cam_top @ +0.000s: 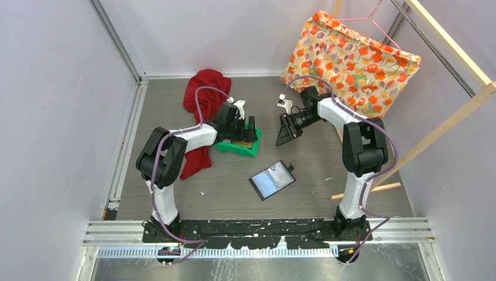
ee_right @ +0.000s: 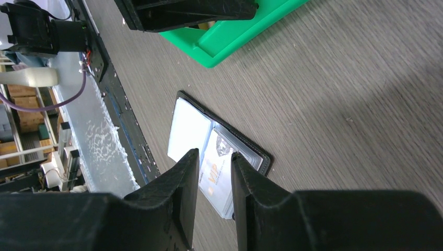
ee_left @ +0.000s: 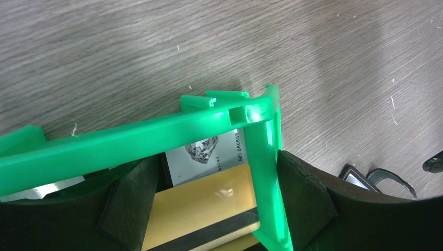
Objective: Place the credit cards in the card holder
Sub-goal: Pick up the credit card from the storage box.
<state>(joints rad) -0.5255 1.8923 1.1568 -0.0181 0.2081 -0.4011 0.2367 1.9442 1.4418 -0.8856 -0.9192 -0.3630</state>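
Observation:
The green bin (cam_top: 236, 147) holds the credit cards: a yellow-orange one with a dark stripe (ee_left: 209, 201) lies over a white one (ee_left: 209, 154). My left gripper (ee_left: 217, 172) is open and straddles the bin's side wall (ee_left: 261, 172). One finger is inside over the cards and the other finger (ee_left: 303, 188) is against the outside. The card holder (cam_top: 272, 180) lies open on the table, with a pale VIP card showing in its right pocket (ee_right: 217, 175). Above it hangs my right gripper (ee_right: 214, 157), jaws a little apart, with nothing between them.
A red cloth (cam_top: 202, 93) lies behind and left of the bin. A floral cloth hangs at the back right. A wooden stick (cam_top: 365, 190) rests on the floor by the right arm's base, under a slanted wooden frame (cam_top: 444, 126).

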